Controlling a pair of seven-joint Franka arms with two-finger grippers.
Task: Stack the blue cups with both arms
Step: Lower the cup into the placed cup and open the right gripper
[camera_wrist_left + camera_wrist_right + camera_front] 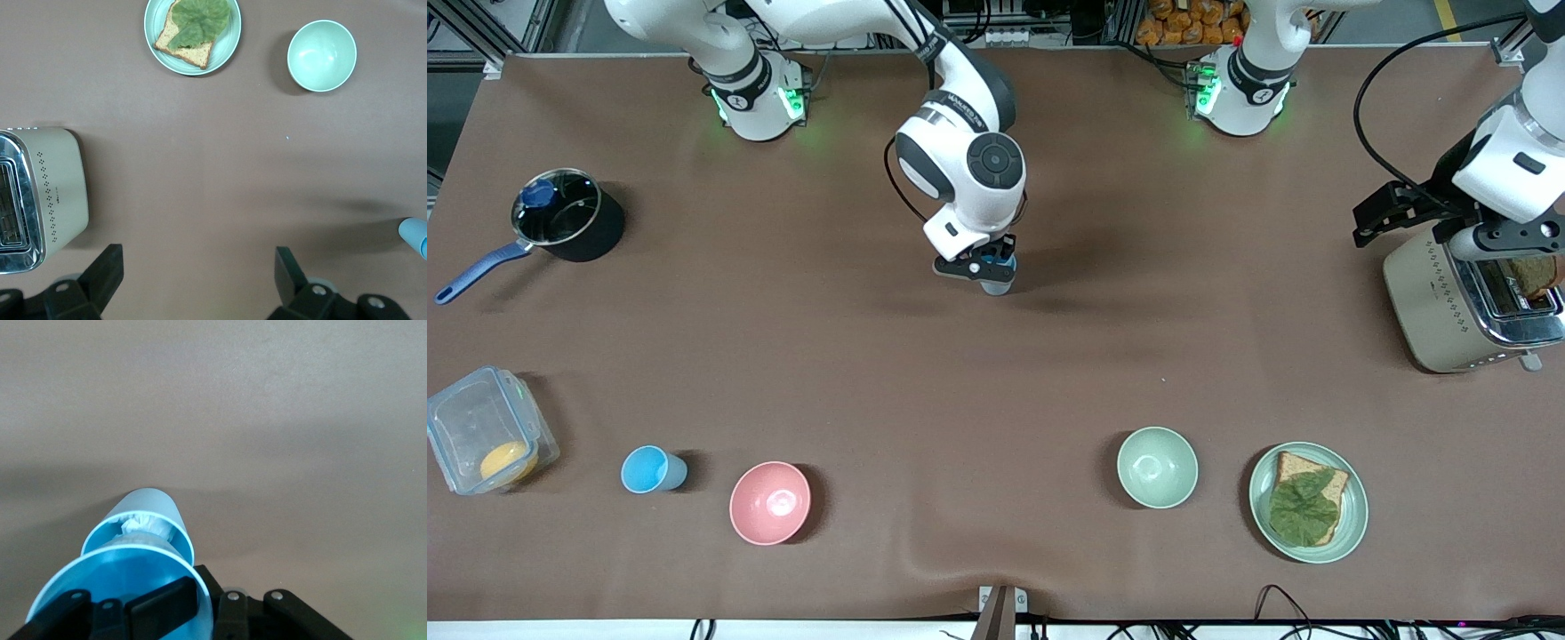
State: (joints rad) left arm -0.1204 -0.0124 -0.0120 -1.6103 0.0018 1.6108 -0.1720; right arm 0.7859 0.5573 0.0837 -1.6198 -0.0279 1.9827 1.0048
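My right gripper (pixel 983 267) is over the middle of the table, shut on the wall of a pale sky-blue cup (pixel 120 577), with one finger (pixel 160 607) inside it. That cup sits in the mouth of a duller grey-blue cup (pixel 998 285) standing upright on the table; its rim and something white inside it show in the right wrist view (pixel 157 503). Part of the cups shows at the edge of the left wrist view (pixel 413 235). My left gripper (pixel 1371 222) hangs open and empty over the table beside the toaster (pixel 1458 302), its fingers (pixel 100 270) wide apart.
A brighter blue cup (pixel 654 468) stands by a pink bowl (pixel 770 502) and a clear box (pixel 485 431). A black pot (pixel 569 218) is at the right arm's end of the table. A green bowl (pixel 1157 467) and a plate (pixel 1352 516) with bread and lettuce lie near the camera.
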